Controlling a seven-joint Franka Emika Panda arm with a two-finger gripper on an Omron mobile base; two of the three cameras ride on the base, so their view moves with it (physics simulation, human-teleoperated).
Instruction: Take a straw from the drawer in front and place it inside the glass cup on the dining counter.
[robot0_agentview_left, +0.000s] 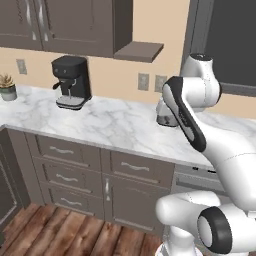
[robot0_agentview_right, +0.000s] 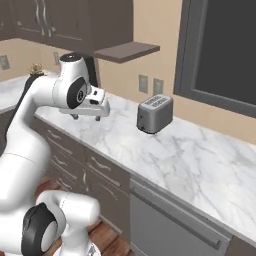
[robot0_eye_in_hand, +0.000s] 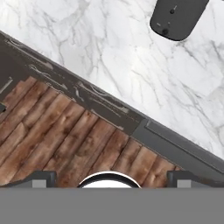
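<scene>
My gripper (robot0_agentview_right: 86, 117) hangs open over the front edge of the marble worktop, pointing down, with nothing between its fingers. In the hand view its two dark fingertips (robot0_eye_in_hand: 43, 177) stand wide apart above the wooden floor and the dark cabinet fronts. The drawer (robot0_agentview_left: 135, 167) right in front of the arm has a dark panelled front and a silver bar handle, and it is shut. The straw, the glass cup and the dining counter are out of view.
A black coffee machine (robot0_agentview_left: 71, 82) stands at the back left of the worktop (robot0_agentview_left: 110, 125). A grey toaster (robot0_agentview_right: 155, 114) sits to the right of my hand. More shut drawers (robot0_agentview_left: 62, 150) lie to the left, a dishwasher front (robot0_agentview_right: 170, 220) to the right. A potted plant (robot0_agentview_left: 7, 87) stands far left.
</scene>
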